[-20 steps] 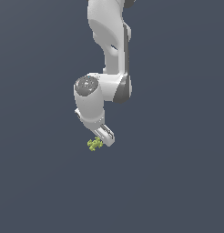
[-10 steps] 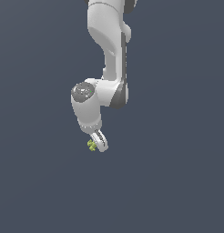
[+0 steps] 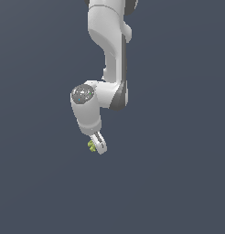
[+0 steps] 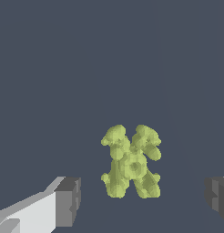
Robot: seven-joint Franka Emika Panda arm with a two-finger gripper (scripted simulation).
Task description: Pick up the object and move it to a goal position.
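The pincer (image 4: 141, 200) was held wide with the knobbly yellow-green object (image 4: 131, 163) lying between its fingers (image 4: 66, 202), touched by neither, so a good grasp was judged to require centring before the fingers were drawn shut.

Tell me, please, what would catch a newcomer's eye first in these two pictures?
In the wrist view, the yellow-green knobbly object stands out against the plain dark grey ground, sitting between the two grey finger pads with a gap on each side. In the exterior view, the white arm hangs down from the top, and the gripper at its lower end has the object beside it as a tiny speck.
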